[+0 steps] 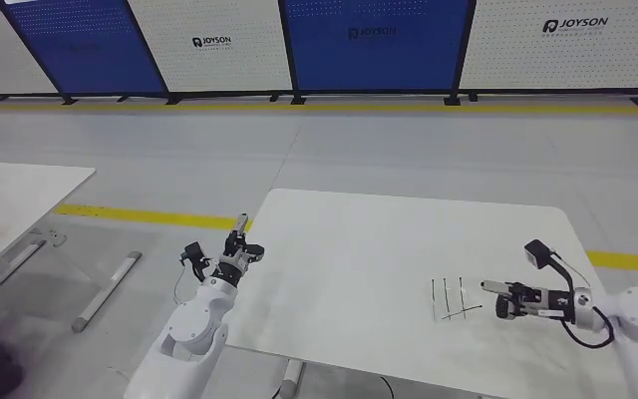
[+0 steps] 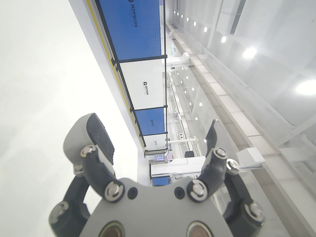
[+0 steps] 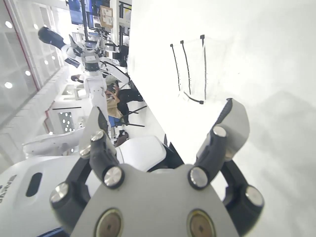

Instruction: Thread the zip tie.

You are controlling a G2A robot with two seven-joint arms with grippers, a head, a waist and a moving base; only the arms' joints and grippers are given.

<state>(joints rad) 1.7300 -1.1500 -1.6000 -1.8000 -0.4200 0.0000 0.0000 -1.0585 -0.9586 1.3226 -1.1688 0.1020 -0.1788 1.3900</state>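
Four black zip ties lie on the white desk toward its right side. Three are parallel and one lies across their ends. The right end effector sits just beside them, spread wide and empty. The left end effector, also spread and empty, is at the desk's left edge, well apart from them.

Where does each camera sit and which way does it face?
Top view: above the arms, looking down over the white table; shows left gripper at its left edge, right gripper beside the thin black zip ties.
Left wrist view: on that wrist, facing along the table edge toward blue and white partition panels; own gripper open.
Right wrist view: on that wrist, facing the zip ties across the table; own gripper open, left gripper beyond.
Shared: top and right wrist views both show the zip ties.
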